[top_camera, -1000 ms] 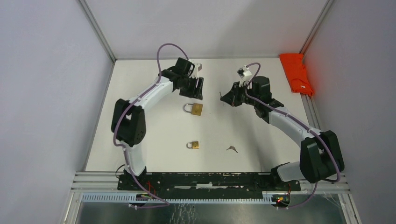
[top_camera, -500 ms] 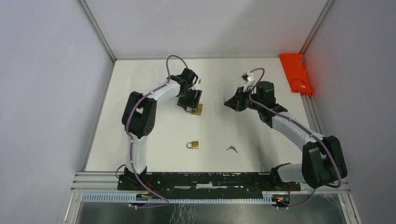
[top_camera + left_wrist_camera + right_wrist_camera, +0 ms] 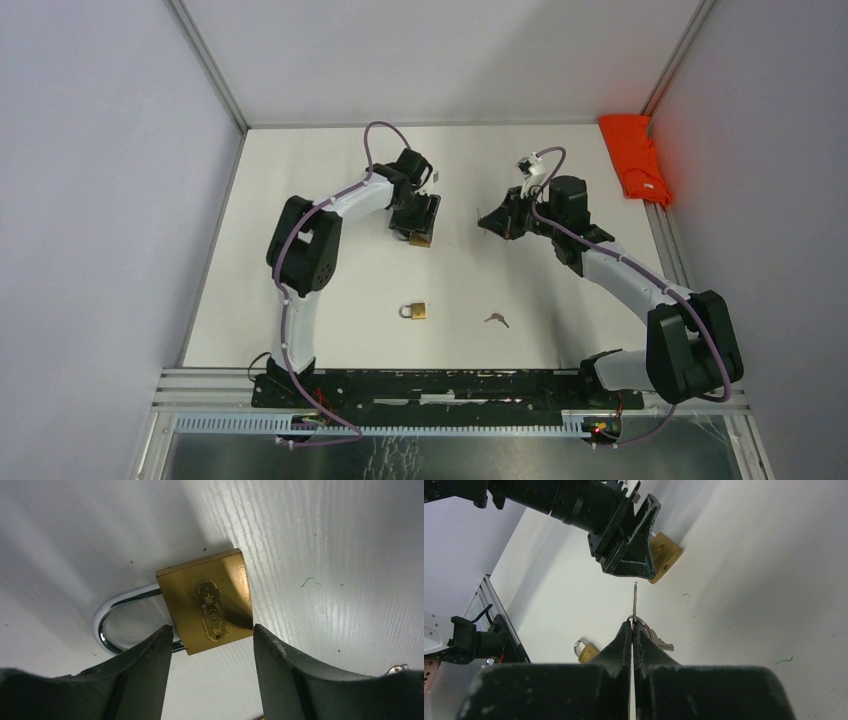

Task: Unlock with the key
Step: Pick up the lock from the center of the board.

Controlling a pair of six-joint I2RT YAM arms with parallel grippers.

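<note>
Left end effector (image 3: pixel 209 637): down low over the middle of the tabletop (image 3: pixel 300 250). Its jaws stand wide, one finger on each side of the large padlock (image 3: pixel 210 607), and hold nothing. I cannot tell whether the fingers touch it.
Large padlock: brass, lying flat, with its steel shackle toward 9 o'clock in the left wrist view.
Right end effector (image 3: pixel 631 625): at 3 o'clock of the large padlock and apart from it, clear of the tabletop. Its jaws are pressed together on the key (image 3: pixel 634 600).
Key: thin blade sticking straight out past the fingertips toward the large padlock, with a ring (image 3: pixel 640 621) at the pinch.
Small padlock (image 3: pixel 414 311): at 6 o'clock of the large one, well apart from it.
Loose key (image 3: pixel 497 320): flat on the tabletop, at 3 o'clock of the small padlock.
Orange cloth (image 3: pixel 635 155): at the tabletop's 2 o'clock corner.
</note>
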